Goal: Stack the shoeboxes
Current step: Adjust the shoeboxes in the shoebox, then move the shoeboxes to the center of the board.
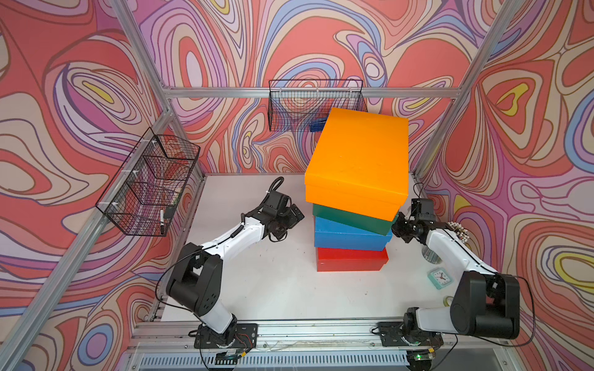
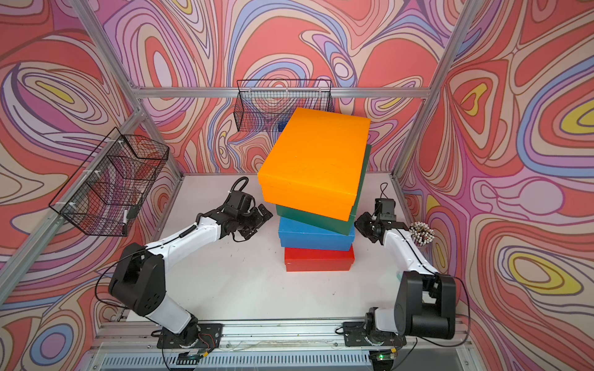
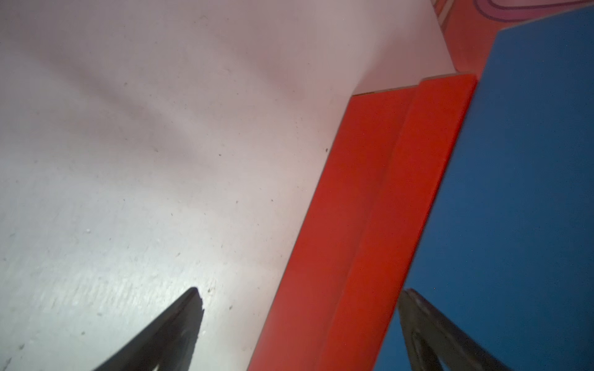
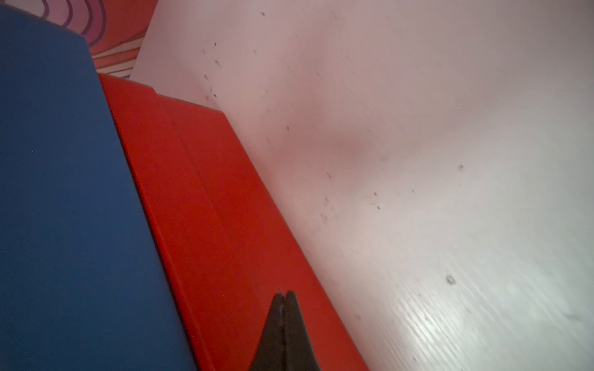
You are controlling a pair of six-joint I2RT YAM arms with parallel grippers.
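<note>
Four shoeboxes stand in one stack on the white table, seen in both top views. The red one [image 1: 352,258] [image 2: 318,258] is at the bottom, then blue [image 1: 350,236] [image 2: 313,236], dark green [image 1: 350,218] [image 2: 308,218] and orange [image 1: 356,160] [image 2: 315,160] on top. The green and orange boxes sit turned askew over the lower two. My left gripper [image 1: 294,218] [image 3: 302,290] hangs open just left of the stack, holding nothing. My right gripper [image 1: 397,229] [image 4: 284,294] is shut and empty, close to the stack's right side. Both wrist views show red box [image 3: 369,208] [image 4: 209,192] under blue box [image 3: 514,192] [image 4: 64,192].
A black wire basket [image 1: 151,183] hangs on the left wall and another [image 1: 315,102] on the back wall behind the stack. At the table's right edge are a cup of sticks [image 1: 459,231], a small mint clock [image 1: 439,278] and a tape roll [image 1: 448,300].
</note>
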